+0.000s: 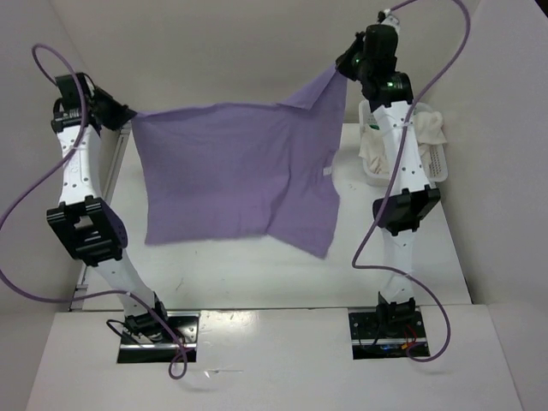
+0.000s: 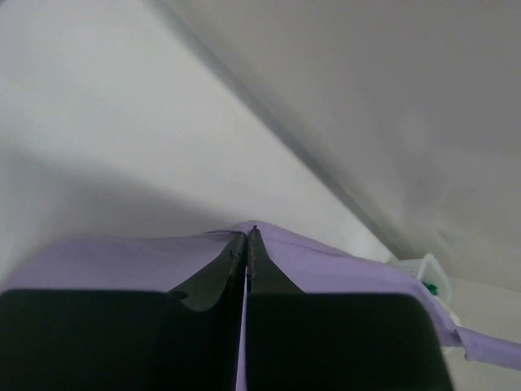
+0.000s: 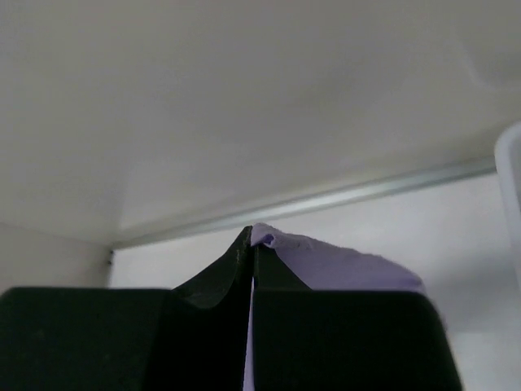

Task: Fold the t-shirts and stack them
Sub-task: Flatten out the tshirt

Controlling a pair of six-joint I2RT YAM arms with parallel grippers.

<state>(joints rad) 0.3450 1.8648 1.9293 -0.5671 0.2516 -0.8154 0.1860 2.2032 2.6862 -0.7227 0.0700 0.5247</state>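
Overhead view: two arms, two grippers, one lavender t-shirt (image 1: 231, 171), one off-white t-shirt (image 1: 431, 127), one white mesh basket (image 1: 438, 164).

The lavender t-shirt hangs in the air above the surface (image 1: 240, 278), spread as a flat sheet between the arms. Its long axis runs left to right along the top edge, which rises toward the right. The body of the cloth drops from that edge, and the lower right corner hangs lowest.

The left gripper (image 1: 128, 116) is closed tight on the upper left corner. In the left wrist view its fingers meet with lavender cloth pinched between them. The right gripper (image 1: 344, 67) is likewise closed tight on the upper right corner, held higher and farther back. The right wrist view shows a fold of the same cloth caught at its fingertips.

The off-white t-shirt lies bunched in the basket, which stands at the right side of the surface, behind the right arm. The left wrist view shows a small patch of green at the basket; what it is cannot be told.
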